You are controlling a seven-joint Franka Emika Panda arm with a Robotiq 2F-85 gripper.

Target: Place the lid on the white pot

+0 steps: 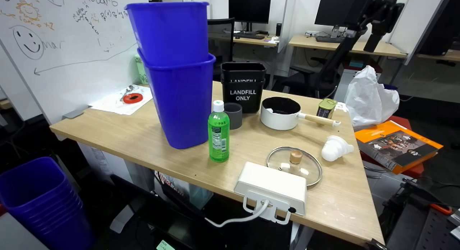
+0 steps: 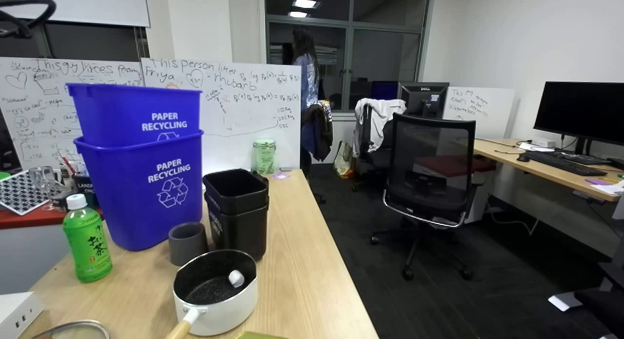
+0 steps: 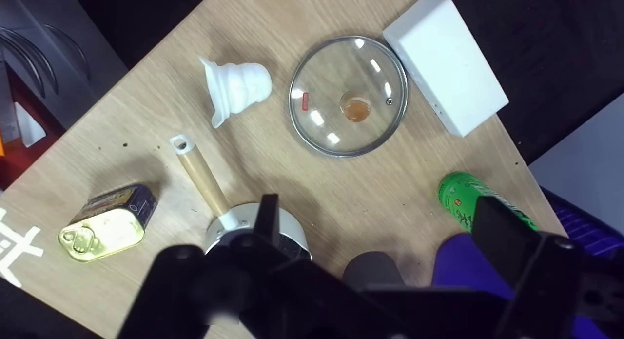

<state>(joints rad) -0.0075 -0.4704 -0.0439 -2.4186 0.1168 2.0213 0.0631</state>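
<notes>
At the left we meet a whiteboard (image 1: 82, 52) carrying a smiley face and handwriting; we read "This person likes" and "rhubarb". Next, in an exterior view, come two nested blue bins (image 2: 131, 202), each printed "PAPER RECYCLING" in white. A green bottle (image 1: 218, 145) with a white cap stands upright just beside them; we make out Japanese characters on one side, while the print on the other is too small for us to read. Behind it we find a grey cup (image 1: 235, 117) and two nested black bins (image 1: 243, 86), the lower one lettered "LANDFILL ONLY". A white box (image 1: 273, 181) lies at an edge of the wooden table (image 1: 258, 144). Farther back, the white pot (image 1: 278, 121) stands upright, dark inside, with a small white piece (image 2: 236, 279) in it. The lid (image 1: 293, 167), clear glass, lies flat on the table, just beside the box and apart from the pot. Right of these are a tin (image 1: 325, 111) and a rippled white cup (image 1: 334, 148) on its side. Above the table hangs the black gripper (image 3: 375, 207); in the wrist view we see its fingers (image 3: 268, 214) spread wide apart.
</notes>
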